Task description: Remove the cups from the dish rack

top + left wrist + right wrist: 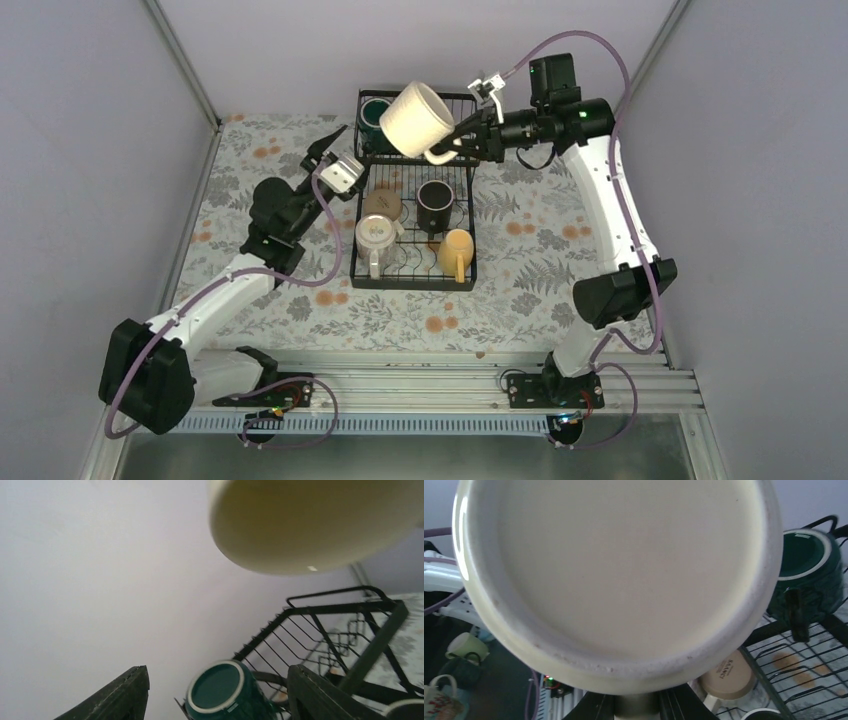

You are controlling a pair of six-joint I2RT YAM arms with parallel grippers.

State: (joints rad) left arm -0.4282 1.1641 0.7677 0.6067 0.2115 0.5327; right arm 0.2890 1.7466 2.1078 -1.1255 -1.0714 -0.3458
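Observation:
My right gripper (452, 148) is shut on the handle of the cream mug (418, 120) and holds it tilted in the air above the raised back part of the black wire dish rack (352, 250). Its base fills the right wrist view (619, 575). The dark green mug (377, 115) lies in the raised basket. The tan (381, 205), black (436, 203), off-white (373, 238) and orange-yellow (455, 250) mugs sit on the flat tray. My left gripper (325, 150) is open and empty, left of the rack, facing the green mug (220, 690).
The rack stands on a floral cloth (520, 290) between grey walls. A metal rail (420, 385) with both arm bases runs along the near edge. The right wrist view shows three other small cups (466, 647) on a dark surface at lower left.

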